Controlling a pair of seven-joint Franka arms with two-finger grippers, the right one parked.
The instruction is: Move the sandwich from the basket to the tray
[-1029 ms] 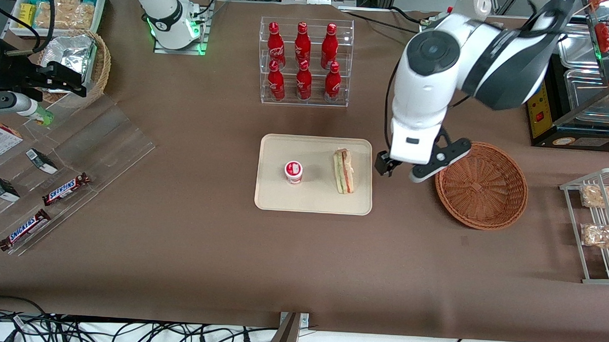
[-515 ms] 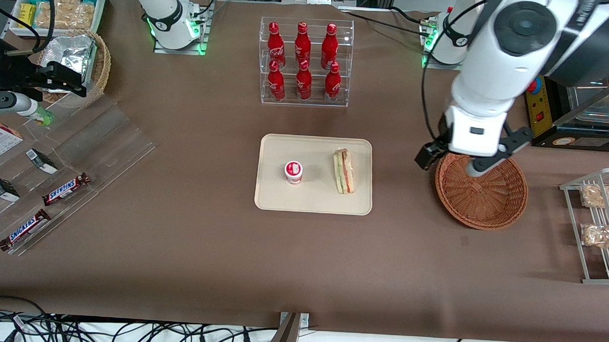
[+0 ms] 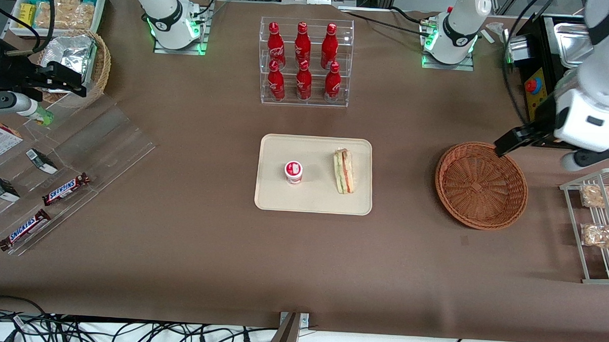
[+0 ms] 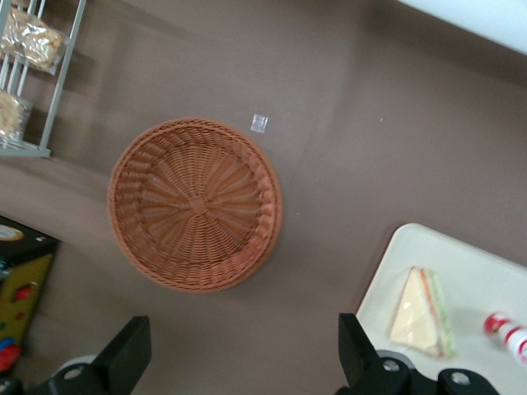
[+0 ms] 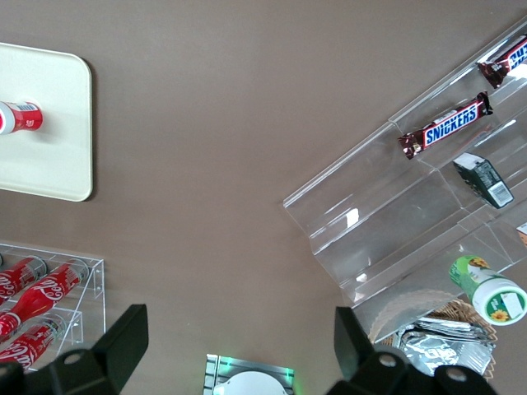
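Sandwich: the sandwich (image 3: 344, 171) lies flat on the tray (image 3: 273, 200), on the half toward the working arm's end of the table, untouched by anything; the wrist view shows it too (image 4: 423, 313), just inside the tray's rim (image 4: 387, 271).
Tray mate: a small red-and-white cup (image 3: 293, 171) stands on the same tray, beside the sandwich and apart from it.
Basket: the reddish-brown wicker basket (image 3: 481, 185) holds nothing, its woven floor bare from rim to rim (image 4: 195, 204).
Gripper: the left gripper (image 3: 538, 148) hangs in the air above the table, farther from the front camera than the basket and toward the working arm's end, well apart from the tray; its fingers (image 4: 123, 355) stand wide apart and carry nothing.
What has just changed: a second ago the gripper hung between tray and basket; half a second ago it was over the basket's rim; now it has swung clear of both and risen.
Unchanged: sandwich, cup and basket sit exactly where they did in both earlier frames.
Meaning for the task: judged from this, nothing has been delivered and the arm is moving empty; the sandwich and cup are still on the tray.
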